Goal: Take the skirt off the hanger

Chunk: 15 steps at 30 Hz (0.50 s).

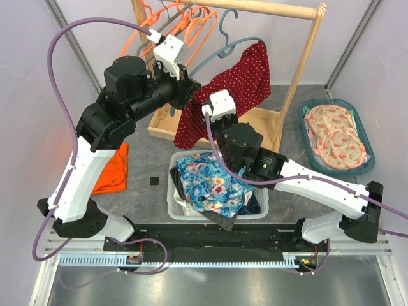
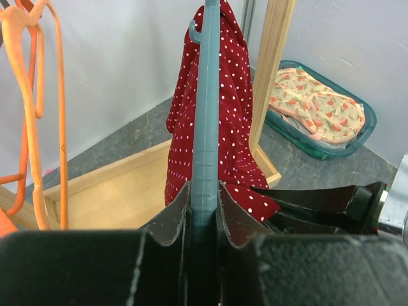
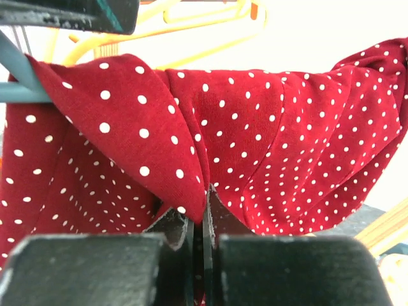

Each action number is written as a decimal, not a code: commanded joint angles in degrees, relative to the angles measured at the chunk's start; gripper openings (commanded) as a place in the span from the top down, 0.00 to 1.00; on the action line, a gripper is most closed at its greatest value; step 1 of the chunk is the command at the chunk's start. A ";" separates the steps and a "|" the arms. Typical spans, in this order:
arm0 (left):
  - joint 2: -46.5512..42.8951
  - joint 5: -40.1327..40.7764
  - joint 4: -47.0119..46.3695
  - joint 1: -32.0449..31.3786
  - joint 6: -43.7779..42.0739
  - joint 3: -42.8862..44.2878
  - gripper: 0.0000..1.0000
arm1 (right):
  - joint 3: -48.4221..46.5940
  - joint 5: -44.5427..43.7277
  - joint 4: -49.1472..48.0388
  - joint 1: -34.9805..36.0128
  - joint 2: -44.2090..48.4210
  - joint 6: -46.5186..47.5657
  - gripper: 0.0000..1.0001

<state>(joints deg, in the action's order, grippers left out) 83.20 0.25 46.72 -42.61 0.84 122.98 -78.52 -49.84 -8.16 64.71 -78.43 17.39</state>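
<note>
The skirt [image 1: 245, 80] is dark red with white dots and drapes over a grey-blue hanger [image 1: 220, 54] below the wooden rail. My left gripper [image 1: 191, 89] is shut on the hanger's lower bar; in the left wrist view the bar [image 2: 205, 127] runs up from between the jaws [image 2: 204, 201], with the skirt [image 2: 236, 121] hanging behind it. My right gripper [image 1: 213, 118] is shut on a fold of the skirt; in the right wrist view the fabric [image 3: 255, 140] fills the frame and a fold is pinched at the jaws [image 3: 203, 213].
Orange hangers [image 1: 191, 25] hang on the wooden rack [image 1: 299, 70] at the back. A white basket [image 1: 173, 197] of patterned clothes stands in front of the arms. A teal tray [image 1: 307, 137] with folded cloth is at the right, an orange cloth [image 1: 113, 169] at the left.
</note>
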 commanded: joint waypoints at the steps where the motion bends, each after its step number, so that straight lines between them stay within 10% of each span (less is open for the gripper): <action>1: -2.34 -1.04 -5.06 -0.28 1.62 1.39 0.98 | -1.10 -0.34 -0.45 -0.37 2.67 1.15 1.00; 15: -0.41 5.02 -9.97 -0.28 -3.74 -5.11 0.98 | -17.98 16.60 2.97 -0.46 28.33 -6.73 1.00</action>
<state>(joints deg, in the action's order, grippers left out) 82.87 0.14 43.16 -43.18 0.56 119.37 -92.14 -41.76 -2.09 64.58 -58.54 17.08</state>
